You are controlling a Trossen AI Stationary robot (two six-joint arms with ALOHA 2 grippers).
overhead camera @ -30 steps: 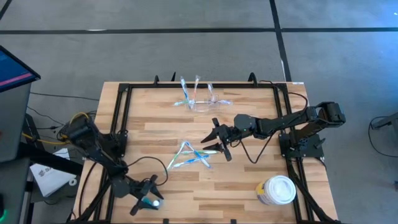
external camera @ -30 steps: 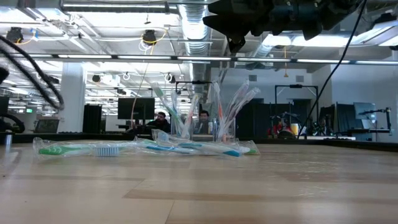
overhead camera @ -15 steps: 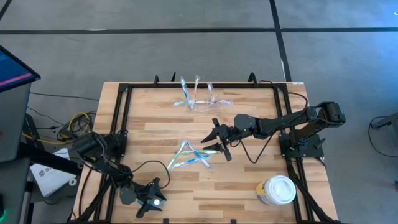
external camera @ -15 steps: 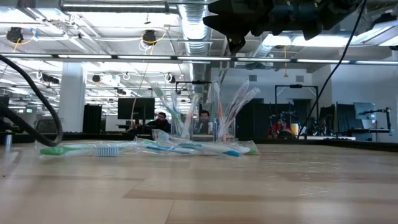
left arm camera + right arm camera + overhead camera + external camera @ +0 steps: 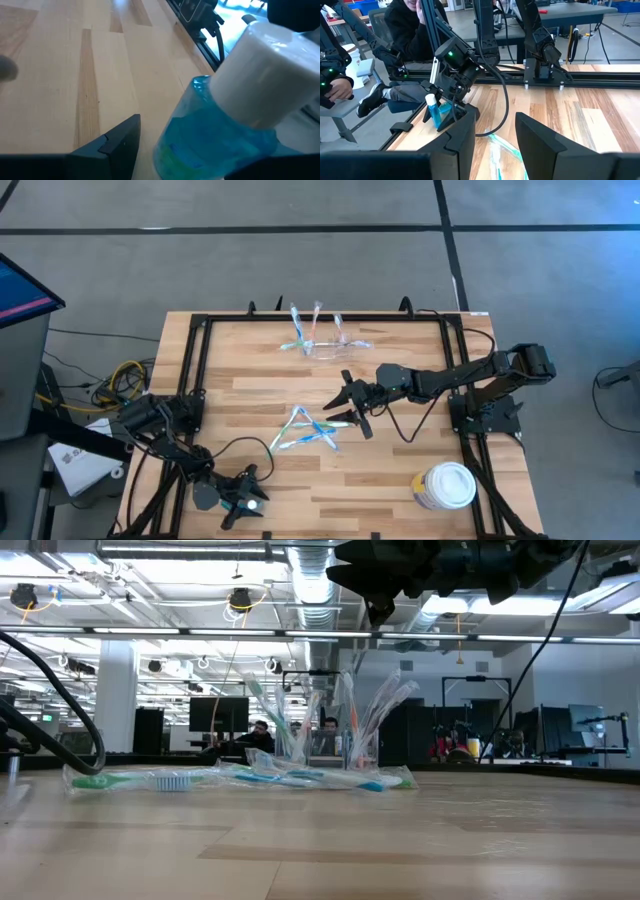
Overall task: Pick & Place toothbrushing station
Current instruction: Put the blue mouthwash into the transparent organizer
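The toothbrushing station (image 5: pixel 326 348), a low clear holder, stands at the table's far middle with wrapped toothbrushes upright in it (image 5: pixel 335 735). A few more wrapped toothbrushes (image 5: pixel 305 430) lie flat mid-table. My right gripper (image 5: pixel 345 408) hovers open just right of them, well above the wood. A blue bottle with a white cap (image 5: pixel 215 115) stands upright near the front left edge (image 5: pixel 433 111). My left gripper (image 5: pixel 240 500) is open and low around it. A strip of table shows between one finger (image 5: pixel 120 145) and the bottle. The bottle hides the other finger.
A round white-lidded tub (image 5: pixel 445 485) stands at the front right. Black frame rails (image 5: pixel 195 370) run along the table's sides and back. A person (image 5: pixel 410 30) sits beyond the left edge. Bare wood lies between the loose toothbrushes and the tub.
My left gripper has sunk toward the table by the front edge and moved in around the blue bottle. Its fingers have stayed open, and the bottle has stayed where it was.
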